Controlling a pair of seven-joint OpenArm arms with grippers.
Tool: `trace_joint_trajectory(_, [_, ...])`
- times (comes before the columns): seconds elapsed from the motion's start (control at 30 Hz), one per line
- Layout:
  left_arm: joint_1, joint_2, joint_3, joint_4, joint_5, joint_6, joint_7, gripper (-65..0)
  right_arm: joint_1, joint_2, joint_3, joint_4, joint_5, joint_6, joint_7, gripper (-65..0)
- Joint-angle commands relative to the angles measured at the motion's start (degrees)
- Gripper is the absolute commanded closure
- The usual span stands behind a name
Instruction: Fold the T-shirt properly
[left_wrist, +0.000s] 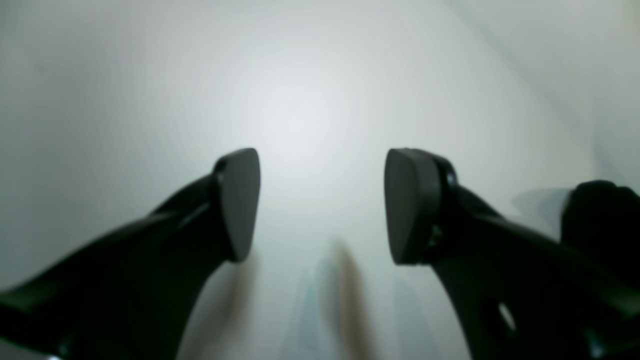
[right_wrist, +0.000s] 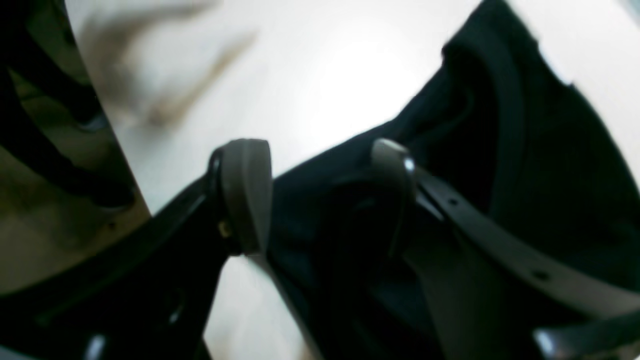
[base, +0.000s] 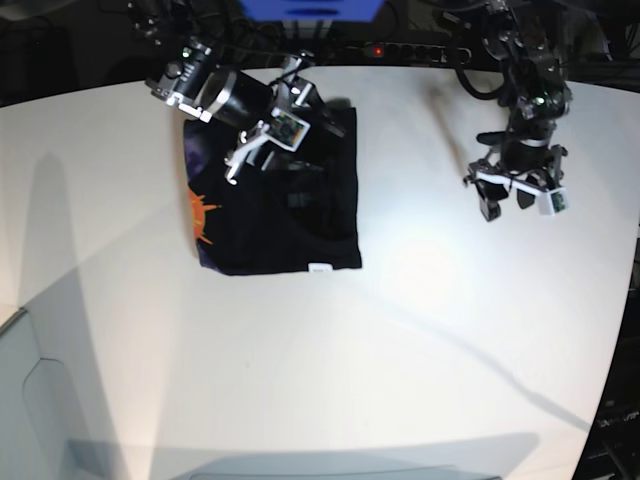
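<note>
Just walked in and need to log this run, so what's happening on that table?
A two-arm robot is folding a black cloth T-shirt, which lies as a folded rectangle on the white table, orange print at one edge. The right gripper is open over its far end, black cloth below the fingers. The left gripper is open and empty over bare table, well clear of the shirt.

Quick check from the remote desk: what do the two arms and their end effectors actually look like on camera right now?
Both arms are black with silver-white fittings and loose black cables near the shoulders. The left end effector has two black fingers tipped with flat, rounded grey pads. The right end effector looks alike, with slotted grey-black fingers. Each wrist carries a small white-framed camera block.
</note>
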Motion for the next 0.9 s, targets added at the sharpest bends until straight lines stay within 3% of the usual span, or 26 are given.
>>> trace_joint_trajectory(0.0, [-0.1,-0.4,-0.3,1.1,-0.2,-0.3,-1.2,-38.5,0.0,-1.0,0.5,1.2,0.9,0.4,2.8,-32.8])
trace_joint_trajectory(0.23, [-0.1,-0.4,-0.4,1.1,0.2,-0.3,-1.2,-38.5,2.2,-7.8,12.5,0.2,0.9,0.4,4.0,-33.1])
trace_joint_trajectory(0.43, [-0.1,-0.4,-0.4,1.1,0.0,-0.3,-1.1,-38.5,2.3,-7.6,14.7,-4.9,0.8,0.4,4.0,-32.9])
trace_joint_trajectory(0.53, [-0.1,-0.4,-0.4,1.1,-0.2,-0.3,-1.1,-38.5,0.1,-5.6,12.2,-6.3,0.7,0.4,4.1,-32.9])
trace_joint_trajectory(0.77, [-0.2,-0.4,-0.3,1.1,-0.2,-0.3,-1.1,-38.5,-0.6,1.0,-3.4,-8.4,0.7,0.4,4.1,-32.9])
trace_joint_trajectory(0.87, [-0.2,-0.4,-0.2,1.1,-0.2,-0.3,-1.1,-38.5,-0.5,2.4,-5.9,-7.6,0.7,0.4,4.1,-32.9])
